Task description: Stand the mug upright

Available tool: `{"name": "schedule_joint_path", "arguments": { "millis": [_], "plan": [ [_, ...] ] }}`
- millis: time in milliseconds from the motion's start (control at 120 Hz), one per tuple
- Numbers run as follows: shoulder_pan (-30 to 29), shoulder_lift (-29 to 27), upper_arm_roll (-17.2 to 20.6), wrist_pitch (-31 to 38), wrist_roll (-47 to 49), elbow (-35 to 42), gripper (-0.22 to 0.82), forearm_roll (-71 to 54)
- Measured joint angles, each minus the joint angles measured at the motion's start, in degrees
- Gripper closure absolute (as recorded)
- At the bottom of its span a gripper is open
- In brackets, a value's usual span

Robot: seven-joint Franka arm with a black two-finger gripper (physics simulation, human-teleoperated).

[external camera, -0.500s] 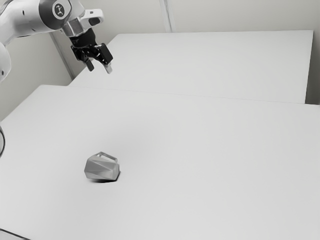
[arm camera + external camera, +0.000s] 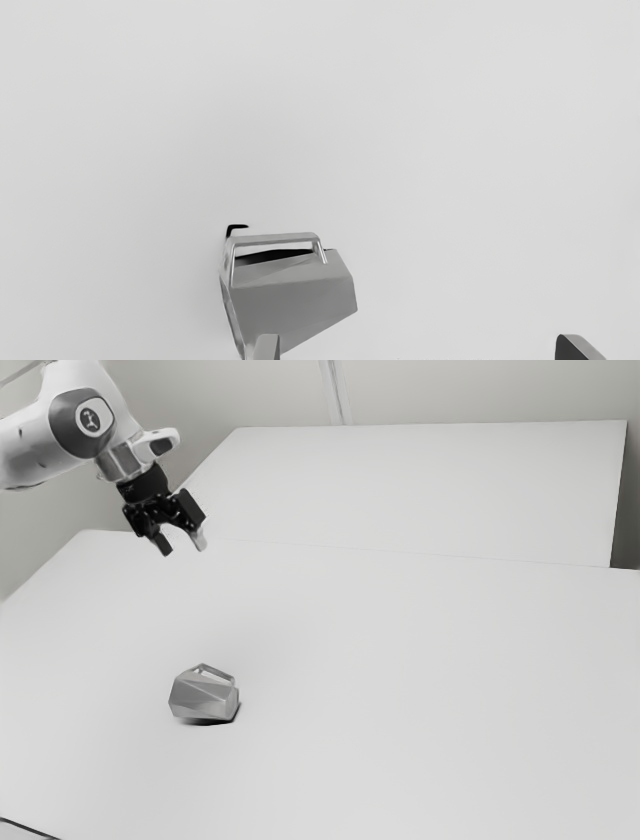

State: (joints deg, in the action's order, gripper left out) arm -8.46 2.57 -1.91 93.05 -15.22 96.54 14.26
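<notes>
1. At the exterior view's left, a thin dark cord (image 2: 30, 828) runs across the near corner.
2. The white arm (image 2: 78, 425) comes in from the exterior view's upper left, angled downward.
3. The black end effector (image 2: 183, 547) hangs at its end, open, with its fingers spread; it is well above the mug and apart from it.
4. The grey, flat-sided mug (image 2: 204, 698) lies on its side, with its handle (image 2: 215, 671) uppermost and a dark shadow (image 2: 212, 722) beneath. Its inside is hidden, so I cannot tell what it contains. In the wrist view, one fingertip (image 2: 267, 347) overlaps the mug's outline, while the other stands well off to the side.
5. The white counter (image 2: 430, 710) carries the mug and spreads to the exterior view's right.
6. Behind it is another pale surface (image 2: 420, 490), with a light wall (image 2: 480, 390) beyond.
</notes>
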Motion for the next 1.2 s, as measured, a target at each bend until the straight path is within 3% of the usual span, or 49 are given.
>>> {"name": "schedule_joint_path", "arguments": {
  "millis": [267, 408, 700, 892, 1200],
  "plan": [
    [-5.32, -4.98, -8.76, 0.04, -2.97, 14.76, 0.0, 13.49],
    [-3.44, -5.51, -12.2, 1.25, -6.63, 21.08, 0.0, 17.8],
    [2.27, 0.17, -14.43, 4.04, -15.07, 25.03, 0.0, 22.93],
    [-3.97, 2.7, -15.04, 5.42, -20.74, 26.14, 0.0, 24.64],
    [-4.3, 5.7, -15.22, 5.7, -27.94, 29.08, 0.0, 28.97]
  ]
}}
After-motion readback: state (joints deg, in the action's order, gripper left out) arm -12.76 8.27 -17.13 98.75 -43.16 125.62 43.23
